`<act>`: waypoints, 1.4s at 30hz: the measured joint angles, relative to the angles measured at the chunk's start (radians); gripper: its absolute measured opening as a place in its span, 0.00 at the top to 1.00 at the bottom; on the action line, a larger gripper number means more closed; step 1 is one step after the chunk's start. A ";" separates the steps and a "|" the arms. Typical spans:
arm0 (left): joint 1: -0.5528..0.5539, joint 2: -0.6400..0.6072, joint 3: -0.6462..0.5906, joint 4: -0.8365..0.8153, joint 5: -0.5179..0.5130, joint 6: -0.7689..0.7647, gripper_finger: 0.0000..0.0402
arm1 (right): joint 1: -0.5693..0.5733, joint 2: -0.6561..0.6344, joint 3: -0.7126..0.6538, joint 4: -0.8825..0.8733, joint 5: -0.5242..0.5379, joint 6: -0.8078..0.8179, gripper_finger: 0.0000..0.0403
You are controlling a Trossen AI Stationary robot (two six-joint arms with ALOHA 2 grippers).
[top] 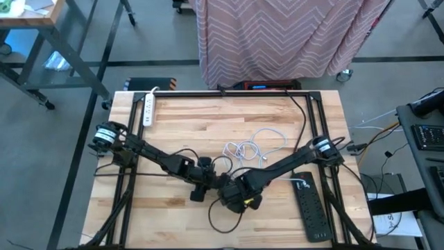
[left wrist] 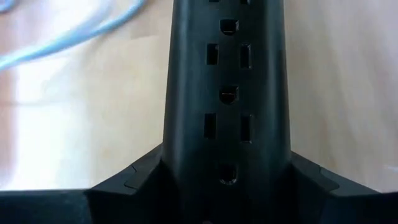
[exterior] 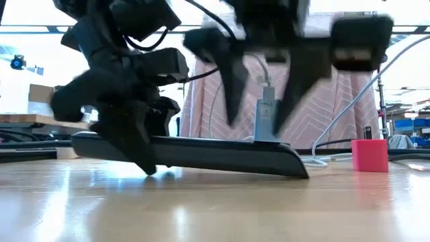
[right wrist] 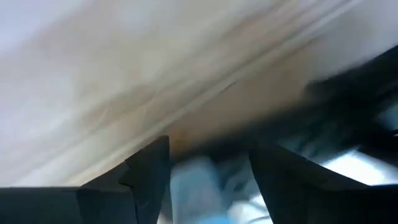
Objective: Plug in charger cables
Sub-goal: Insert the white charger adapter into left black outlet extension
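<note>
Near 6 o'clock on the surface, the left hand was clamped on the black power strip. The right hand had its fingers apart, straddling the light blue plug block standing upright on that strip. The loose white charger cables lay toward 12 o'clock of both hands.

Both my arms reach inward, wrists close together over the table's front middle.

My left gripper sits low, fingers clamped on something dark; my right gripper hangs just beside it, fingers spread, pointing down.
</note>
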 joint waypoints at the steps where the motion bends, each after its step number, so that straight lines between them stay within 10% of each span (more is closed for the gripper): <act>1: 0.003 0.000 -0.002 -0.004 -0.006 -0.004 0.48 | 0.008 -0.008 0.019 -0.002 0.015 0.009 0.47; 12: 0.003 -0.066 -0.100 -0.174 -0.021 -0.104 0.48 | 0.015 -0.116 0.195 -0.159 0.089 0.240 0.47; 27: 0.018 -0.691 -0.597 -0.264 -0.206 -0.573 0.47 | 0.002 -0.546 -0.155 0.178 0.151 0.522 0.64; 42: 0.018 -0.884 -0.680 -0.408 -0.299 -0.639 0.45 | 0.003 -0.724 -0.391 0.381 0.099 0.591 0.70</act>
